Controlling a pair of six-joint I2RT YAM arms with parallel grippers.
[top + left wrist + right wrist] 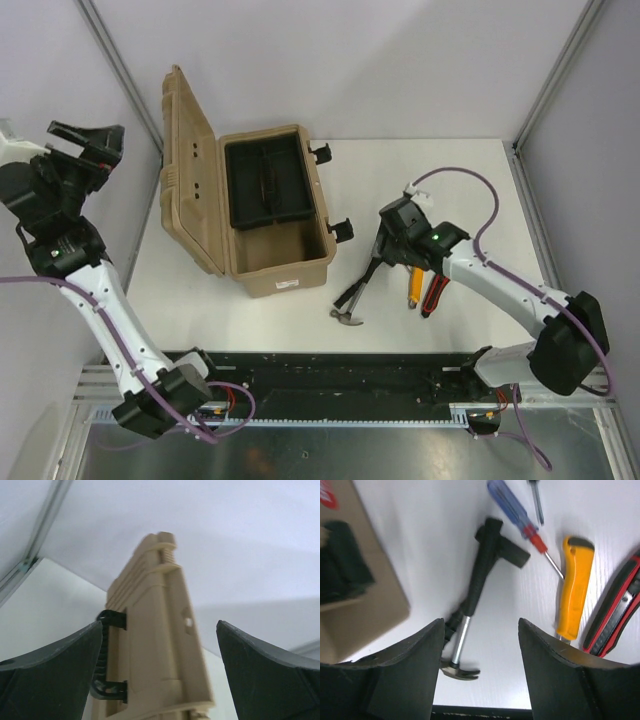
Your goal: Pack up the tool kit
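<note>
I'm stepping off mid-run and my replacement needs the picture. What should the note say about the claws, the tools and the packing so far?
Left claw: open, empty, raised beside the lid.
Right claw: open, empty, over the hammer, not gripping.
Toolbox: open, black tray inside, no tool visible in it.
Hammer, blue-red screwdriver, yellow knife and red-black tool lie on the table right of the box.
Done: box opened.
Left: pack all the tools, shut the lid.

White arms (110, 310), black joints (565, 345) (purple cables (460, 168))
</note>
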